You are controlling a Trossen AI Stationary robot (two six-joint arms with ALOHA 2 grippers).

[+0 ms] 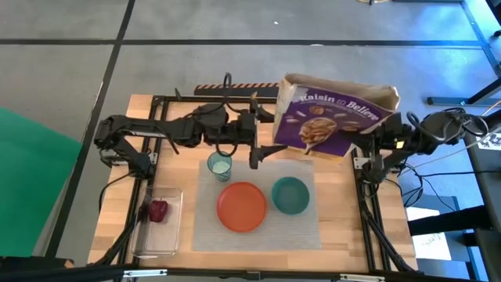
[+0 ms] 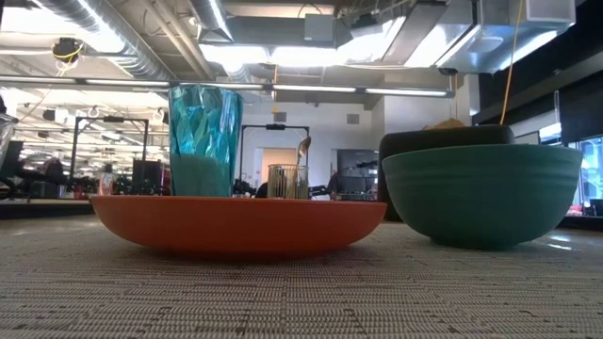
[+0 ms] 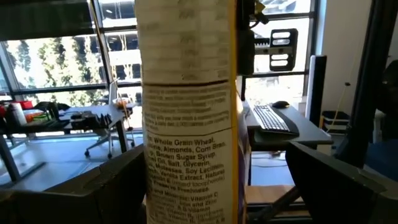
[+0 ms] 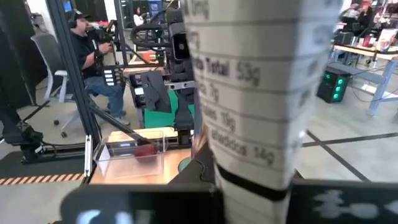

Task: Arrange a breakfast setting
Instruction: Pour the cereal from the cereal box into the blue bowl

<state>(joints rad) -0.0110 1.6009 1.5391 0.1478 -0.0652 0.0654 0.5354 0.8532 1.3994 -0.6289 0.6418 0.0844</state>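
"Raisin" on purple cereal box (image 1: 333, 117)

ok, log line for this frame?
right pincer: shut on cereal box | left pincer: open beside box | bowl: empty

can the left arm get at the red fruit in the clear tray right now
Probably yes. The red fruit lies uncovered in the open-topped clear tray at the table's left near corner, on the left arm's side. The left gripper stands open at the purple cereal box, holding nothing, so it would have to swing back first.

Orange plate (image 1: 241, 207), teal bowl (image 1: 290, 195), pale blue cup (image 1: 220, 165), grey woven placemat (image 1: 258, 235), purple cereal box (image 1: 333, 117).
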